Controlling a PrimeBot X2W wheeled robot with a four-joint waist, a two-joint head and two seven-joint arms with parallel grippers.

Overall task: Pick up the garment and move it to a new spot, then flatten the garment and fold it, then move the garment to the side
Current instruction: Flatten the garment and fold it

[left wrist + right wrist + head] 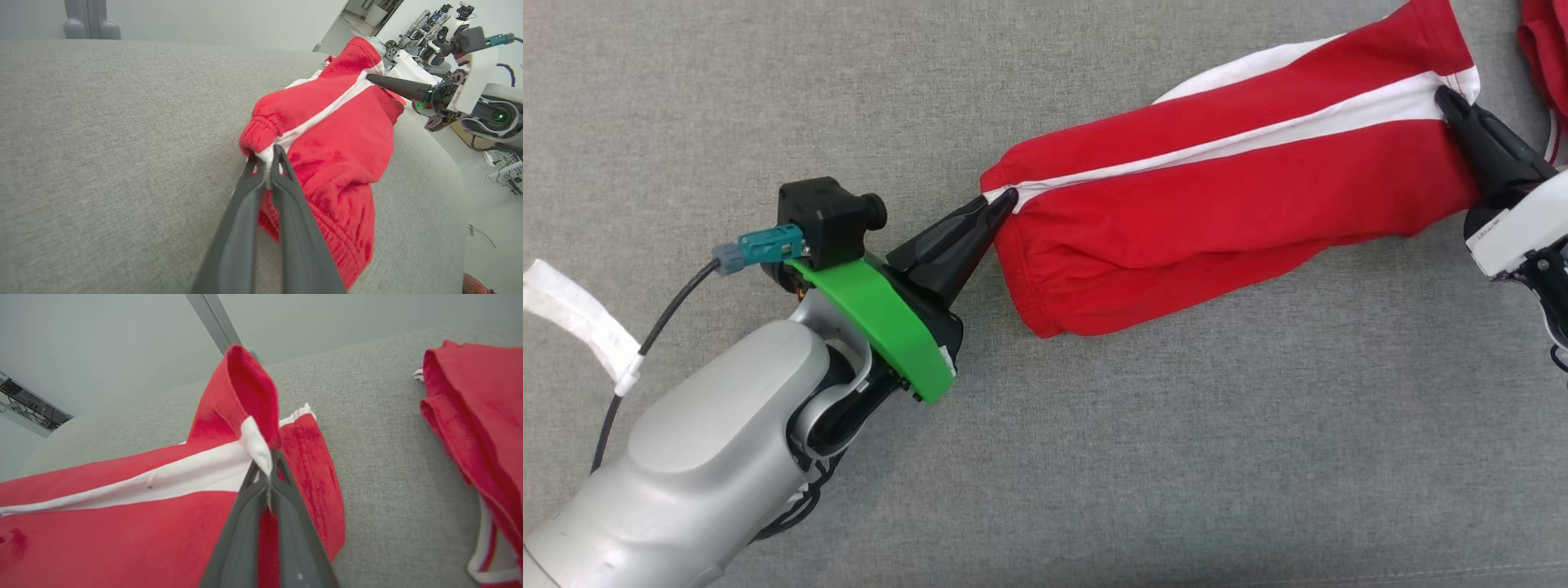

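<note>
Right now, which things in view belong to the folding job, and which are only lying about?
In the job: red striped garment, stretched between both grippers; left gripper, shut on its gathered end; right gripper, shut on the opposite end.
Only lying about: second red garment, at the far right, apart from both grippers.

No text, label, brand, number or sign can be read with any certainty. A short line of small dark print is seen on the white housing (1511, 230) of the right gripper (1445, 96) in the head view, but its characters are too small and blurred to be made out. A similar faint mark is seen on the same housing in the left wrist view, where it is equally illegible.
</note>
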